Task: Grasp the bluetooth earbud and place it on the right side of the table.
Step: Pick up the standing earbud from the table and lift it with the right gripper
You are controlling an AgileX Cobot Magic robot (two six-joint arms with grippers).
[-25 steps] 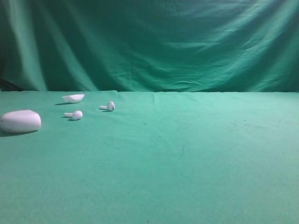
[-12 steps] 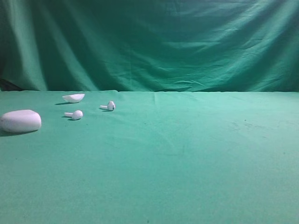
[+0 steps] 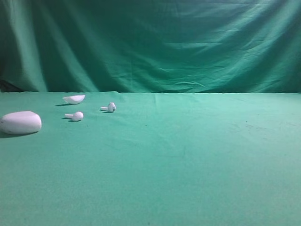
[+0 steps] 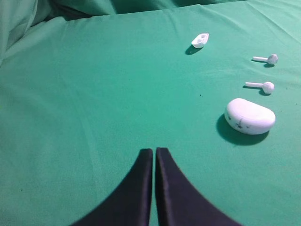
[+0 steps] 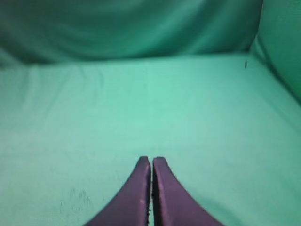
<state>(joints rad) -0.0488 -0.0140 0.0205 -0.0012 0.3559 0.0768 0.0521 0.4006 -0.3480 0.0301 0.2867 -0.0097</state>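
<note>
Both earbuds [image 3: 75, 116] [image 3: 109, 108] are seen lying at desk [image 3: 188, 155] far left near the case [image 3: 20, 122], apparently untouched; left end effector [image 4: 154, 151] and right end effector [image 5: 151, 160] are pressed together, nothing pinched.

White oval case [image 3: 20, 122], half-shell piece [image 3: 74, 99], green curtain [image 3: 150, 44]

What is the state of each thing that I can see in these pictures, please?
Nearer bluetooth earbud: lying on its side on the table, not grasped.
Farther bluetooth earbud: lying on its side, free.
Case: closed, resting on the cloth.
Half-shell piece: lying apart from the case.
Left gripper: shut, empty.
Right gripper: shut, empty.
</note>
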